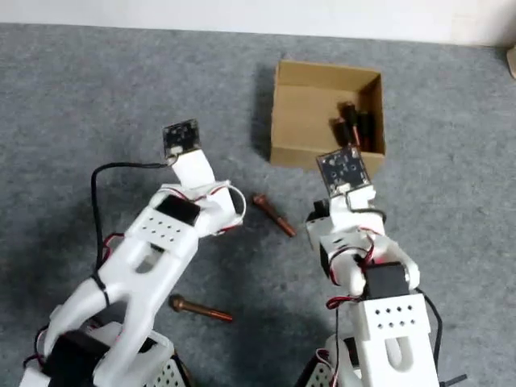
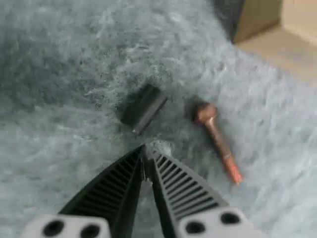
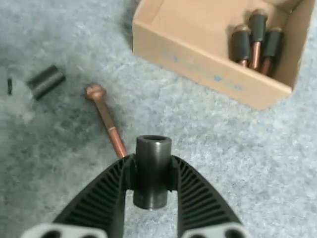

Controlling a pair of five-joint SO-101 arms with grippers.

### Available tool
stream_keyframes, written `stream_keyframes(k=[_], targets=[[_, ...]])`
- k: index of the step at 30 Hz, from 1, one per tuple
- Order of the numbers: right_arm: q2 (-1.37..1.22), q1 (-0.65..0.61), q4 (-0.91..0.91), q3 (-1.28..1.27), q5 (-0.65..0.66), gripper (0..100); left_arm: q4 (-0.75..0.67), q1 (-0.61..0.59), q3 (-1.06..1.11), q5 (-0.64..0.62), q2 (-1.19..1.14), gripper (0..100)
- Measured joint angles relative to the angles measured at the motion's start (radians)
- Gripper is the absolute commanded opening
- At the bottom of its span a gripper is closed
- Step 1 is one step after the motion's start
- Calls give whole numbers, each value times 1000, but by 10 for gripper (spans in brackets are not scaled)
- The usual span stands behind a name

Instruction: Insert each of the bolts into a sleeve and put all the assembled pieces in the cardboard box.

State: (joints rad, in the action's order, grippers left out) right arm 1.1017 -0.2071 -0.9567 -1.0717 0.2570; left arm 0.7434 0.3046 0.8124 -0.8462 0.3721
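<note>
The sleeve (image 3: 152, 173) is gripped open-end-out in the right hand (image 3: 151, 161), likely so a bolt (image 3: 106, 120) gets slid in; left hand (image 2: 147, 154) is clenched empty.

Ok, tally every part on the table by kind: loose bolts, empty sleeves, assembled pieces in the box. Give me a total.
Loose copper-coloured metal bolts: 2
Empty black cylindrical sleeves: 2 (one on the carpet, one held by the right gripper)
Assembled bolt-in-sleeve pieces inside the brown cardboard box: 3
Total: 7
</note>
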Motion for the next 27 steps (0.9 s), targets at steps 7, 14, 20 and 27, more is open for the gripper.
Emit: stream_keyframes(k=[7, 14, 20, 27], targets=[[0, 2, 38, -63, 0, 5, -143, 46, -2, -209, -23, 6], [0, 41, 55, -63, 0, 5, -203, 123, -40, -368, -130, 7], [0, 98, 92, -66, 0, 5, -203, 137, -204, -379, -345, 21], [2, 106, 107, -94, 6, 5, -204, 184, -318, -379, -537, 227]])
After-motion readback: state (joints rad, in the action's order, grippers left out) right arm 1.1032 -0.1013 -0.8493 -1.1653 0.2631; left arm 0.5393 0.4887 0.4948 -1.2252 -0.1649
